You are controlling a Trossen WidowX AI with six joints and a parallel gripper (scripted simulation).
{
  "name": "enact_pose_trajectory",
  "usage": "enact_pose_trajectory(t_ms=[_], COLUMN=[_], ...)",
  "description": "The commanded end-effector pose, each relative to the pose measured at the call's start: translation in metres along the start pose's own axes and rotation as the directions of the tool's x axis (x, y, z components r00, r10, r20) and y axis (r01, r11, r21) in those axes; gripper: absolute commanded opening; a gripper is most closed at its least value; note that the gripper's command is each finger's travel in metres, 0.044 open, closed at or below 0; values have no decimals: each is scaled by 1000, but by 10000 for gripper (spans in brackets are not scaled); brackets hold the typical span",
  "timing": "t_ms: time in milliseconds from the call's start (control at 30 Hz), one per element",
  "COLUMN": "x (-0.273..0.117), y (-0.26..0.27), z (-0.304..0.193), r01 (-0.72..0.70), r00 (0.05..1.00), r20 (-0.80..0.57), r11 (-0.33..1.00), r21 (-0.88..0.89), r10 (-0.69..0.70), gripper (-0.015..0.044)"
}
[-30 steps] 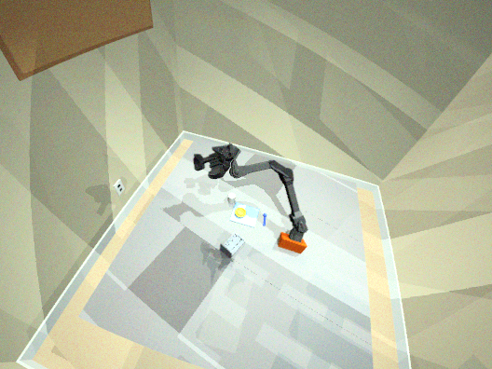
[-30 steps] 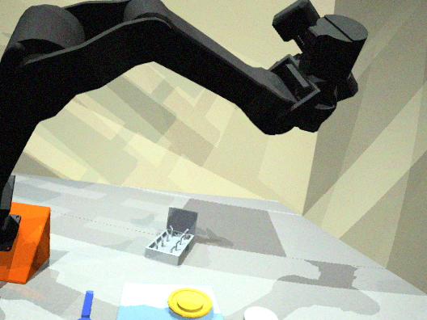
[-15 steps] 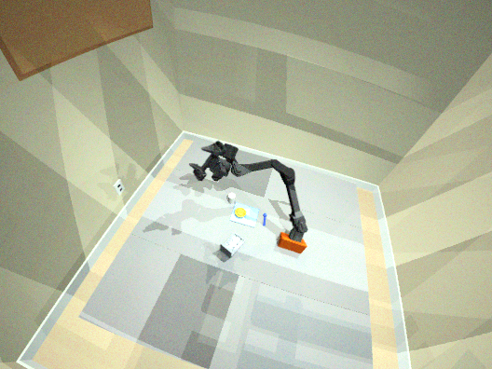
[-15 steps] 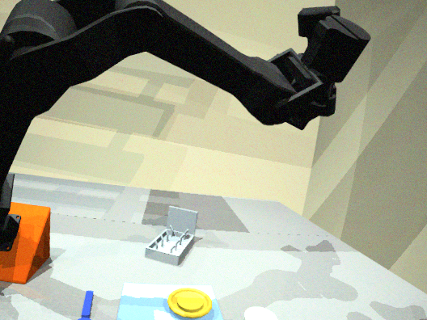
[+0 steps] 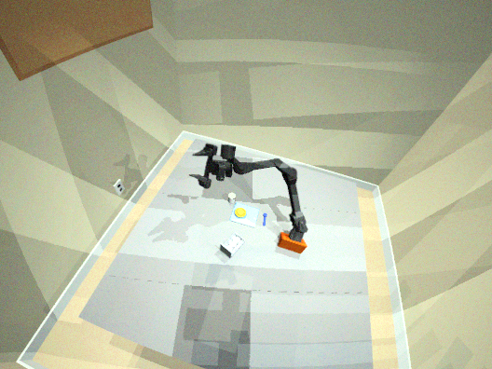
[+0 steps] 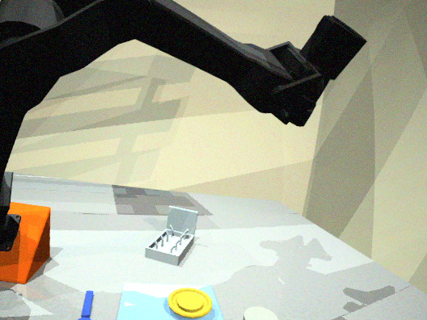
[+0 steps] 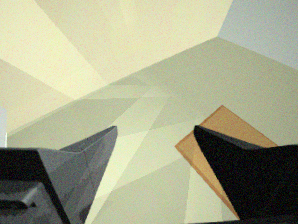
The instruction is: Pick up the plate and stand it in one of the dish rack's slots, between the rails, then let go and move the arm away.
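Note:
The yellow plate (image 5: 240,212) (image 6: 190,302) lies flat on a light blue board (image 5: 252,219) (image 6: 137,309). The grey dish rack (image 5: 226,252) (image 6: 162,257) stands on the table beyond the board in the exterior view, with upright rails inside and a tall panel at its far end. No plate is in it. My gripper (image 5: 193,164) (image 7: 156,129) is open and empty, raised high above the table and away from both plate and rack. In the wrist view only walls and a brown panel show beyond the fingers. In the exterior view the fingers cannot be made out.
A blue utensil (image 5: 265,219) (image 6: 87,305) lies beside the board. A small white cup (image 5: 232,198) (image 6: 260,313) stands by the board's other side. The arm's orange base block (image 5: 288,243) (image 6: 36,242) is past the utensil. A low pale rim (image 5: 391,261) edges the table.

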State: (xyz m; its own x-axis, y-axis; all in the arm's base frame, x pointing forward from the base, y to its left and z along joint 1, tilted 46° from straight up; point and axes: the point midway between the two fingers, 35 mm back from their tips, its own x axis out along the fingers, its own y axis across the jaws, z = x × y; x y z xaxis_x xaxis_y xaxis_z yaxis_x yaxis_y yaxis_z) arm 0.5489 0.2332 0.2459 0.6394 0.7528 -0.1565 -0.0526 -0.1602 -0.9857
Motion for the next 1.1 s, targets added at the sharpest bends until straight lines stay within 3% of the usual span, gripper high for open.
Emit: enact_pose_trajectory(t_ms=[0,567,1067], x=[-2,-17,-50], y=[7,56,99], z=[-1,-2,3], r01=[-47,-197,-133], r00=[998,927,762], r20=[-32,-157,-235], r11=[994,798,501], r21=[100,569,855], r10=[50,340,603], gripper=[400,400,400])
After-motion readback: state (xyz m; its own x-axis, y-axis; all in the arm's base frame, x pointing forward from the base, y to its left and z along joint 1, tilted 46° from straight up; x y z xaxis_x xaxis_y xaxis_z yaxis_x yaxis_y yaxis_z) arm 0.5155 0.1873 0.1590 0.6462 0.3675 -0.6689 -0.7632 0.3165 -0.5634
